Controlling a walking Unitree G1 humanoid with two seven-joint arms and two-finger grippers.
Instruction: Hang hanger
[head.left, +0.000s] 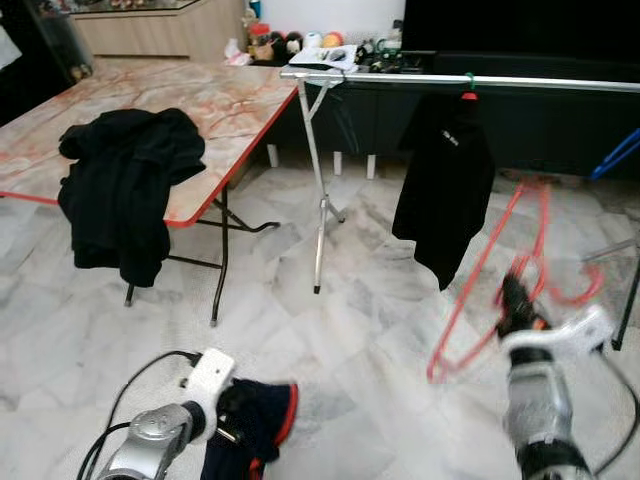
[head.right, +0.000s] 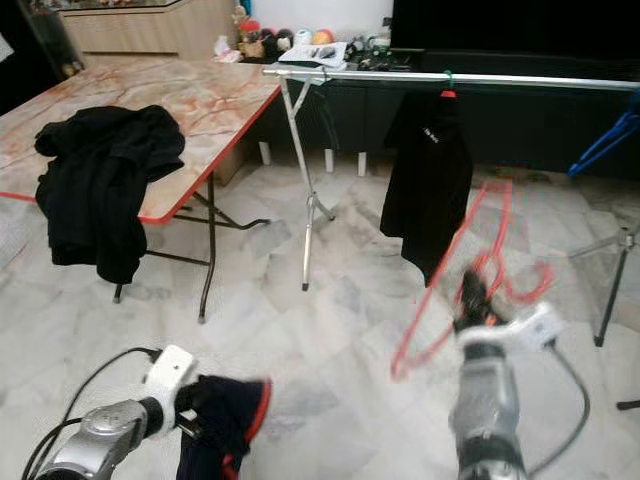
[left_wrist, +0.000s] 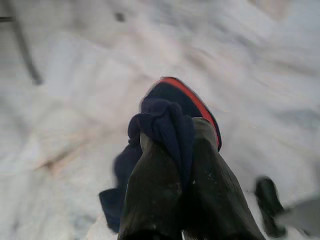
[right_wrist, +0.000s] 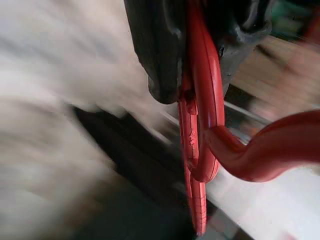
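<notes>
Red hanger (head.left: 500, 270) in right end effector (head.left: 514, 300), below rail (head.left: 520, 82)

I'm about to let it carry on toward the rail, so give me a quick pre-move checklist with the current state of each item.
1. Right hand grips the red hanger: ok, wrist view shows the fingers closed around it.
2. Left hand holds the dark garment with red trim: ok, cloth bunched between the fingers.
3. Garment is on the hanger: not ok, they are apart, one in each hand.
4. Free space on the rail: ok, bare stretches either side of the hung black shirt.
5. Hanger hook facing the rail: cannot tell, motion blur.
6. Hanger within reach of the rail: not ok, well below and short of it.
</notes>
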